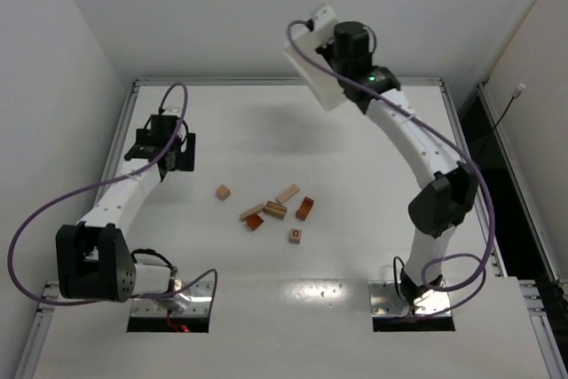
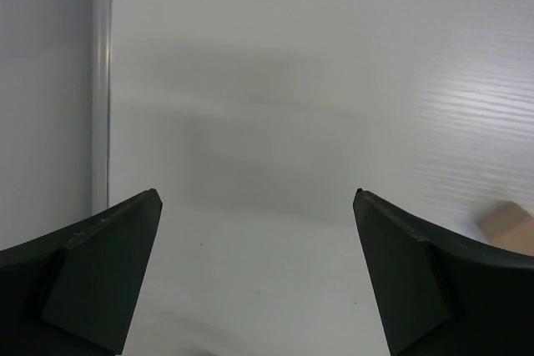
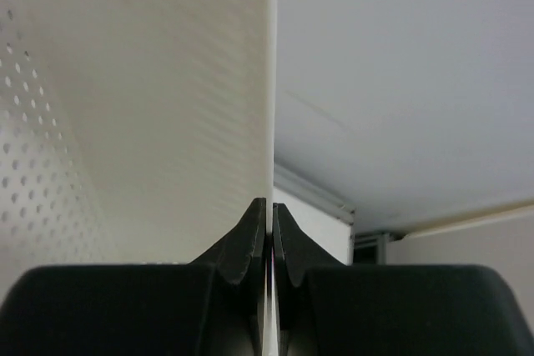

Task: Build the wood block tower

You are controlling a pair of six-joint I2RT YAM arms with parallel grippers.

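The right gripper [image 3: 269,206] fills the bottom of its wrist view, its two dark fingers pressed together on the thin wall of a white tray [image 3: 167,122], which rises in front of the lens with rows of small holes down its left side. From above, the right arm climbs from its base at the near right edge, bends at a dark elbow and stretches up and to the left, so the tray hangs tilted in the air over the far part of the table [image 1: 355,246], well clear of the surface.

The left arm lies low, running from its base at the near left out toward the left rail. The left gripper [image 2: 259,198] points slantwise down at the table with its fingers [image 2: 108,239] spread wide apart and only bare tabletop between them. A blurred tan block [image 2: 505,223] shows at the right edge of that view; it is probably the lone cube, though the blur leaves that unsure.

The wood blocks [image 1: 275,210] lie loose on the middle of the table between the two arms, none stacked. A tan cube [image 1: 223,192] sits apart on the left, a reddish-brown arch piece [image 1: 304,209] on the right of the cluster, and a small cube [image 1: 295,236] just nearer the arms' bases.
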